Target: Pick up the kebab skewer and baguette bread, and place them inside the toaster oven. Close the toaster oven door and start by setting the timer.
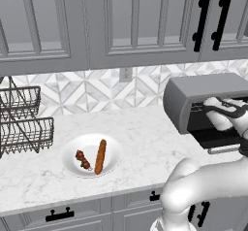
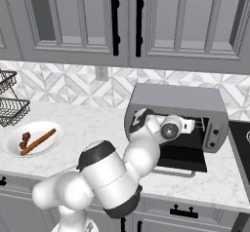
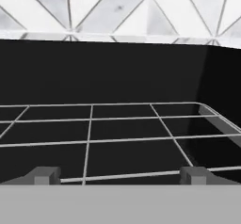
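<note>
The toaster oven [image 1: 208, 91] [image 2: 176, 99] stands on the counter with the toaster oven door [image 2: 180, 159] folded down flat. My gripper [image 2: 193, 125] [image 1: 220, 112] [image 3: 120, 175] is at the oven's mouth, open and holding nothing. The hand view looks along the bare wire rack [image 3: 122, 124] into the black interior, with both fingertips [image 3: 44, 175] low and far apart. On a white plate [image 1: 114, 152] [image 2: 51, 128] to the left lie the kebab skewer [image 1: 83, 159] [image 2: 24, 139] and the baguette bread [image 1: 100, 156] [image 2: 40, 141], side by side.
Two stacked wire baskets [image 1: 24, 123] [image 2: 10, 106] stand at the counter's far left. A dark stove top [image 2: 241, 138] adjoins the oven on the right. Wall cabinets [image 1: 135, 21] hang above the counter. Bare marble counter [image 1: 145, 133] lies between plate and oven.
</note>
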Tool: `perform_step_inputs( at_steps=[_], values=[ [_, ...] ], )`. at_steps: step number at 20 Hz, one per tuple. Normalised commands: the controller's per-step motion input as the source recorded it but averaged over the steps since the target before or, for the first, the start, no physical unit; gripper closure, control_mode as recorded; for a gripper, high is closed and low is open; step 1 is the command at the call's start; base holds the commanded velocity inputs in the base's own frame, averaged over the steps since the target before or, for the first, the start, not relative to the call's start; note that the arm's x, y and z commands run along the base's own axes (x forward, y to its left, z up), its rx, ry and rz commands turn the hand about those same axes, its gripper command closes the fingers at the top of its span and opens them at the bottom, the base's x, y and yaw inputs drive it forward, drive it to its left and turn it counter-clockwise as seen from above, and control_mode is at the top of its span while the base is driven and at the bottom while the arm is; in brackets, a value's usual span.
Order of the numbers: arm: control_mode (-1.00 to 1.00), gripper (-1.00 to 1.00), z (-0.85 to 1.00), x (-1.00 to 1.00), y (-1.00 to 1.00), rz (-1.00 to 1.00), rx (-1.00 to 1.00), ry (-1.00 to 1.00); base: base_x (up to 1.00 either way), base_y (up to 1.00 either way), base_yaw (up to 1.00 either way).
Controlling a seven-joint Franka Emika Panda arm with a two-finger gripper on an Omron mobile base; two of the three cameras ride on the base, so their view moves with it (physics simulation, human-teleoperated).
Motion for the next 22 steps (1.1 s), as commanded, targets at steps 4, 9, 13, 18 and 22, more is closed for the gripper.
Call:
perform_step_inputs(
  at_steps=[4, 9, 13, 18, 22],
  values=[
    [-1.00, -1.00, -0.92, -0.76, -0.13, 0.00, 0.00, 0.18, 0.00, 0.00, 0.00],
    [-1.00, -1.00, -0.86, -0.92, -0.09, 0.00, 0.00, 0.23, 0.00, 0.00, 0.00],
    [-1.00, -1.00, -0.83, -0.92, -0.09, 0.00, 0.00, 0.29, 0.00, 0.00, 0.00],
    [-1.00, -1.00, -0.77, -0.92, -0.11, 0.00, 0.00, 0.22, 0.00, 0.00, 0.00],
    [-1.00, -1.00, -0.69, -0.93, -0.04, 0.00, 0.00, 0.17, 0.00, 0.00, 0.00]
  ],
)
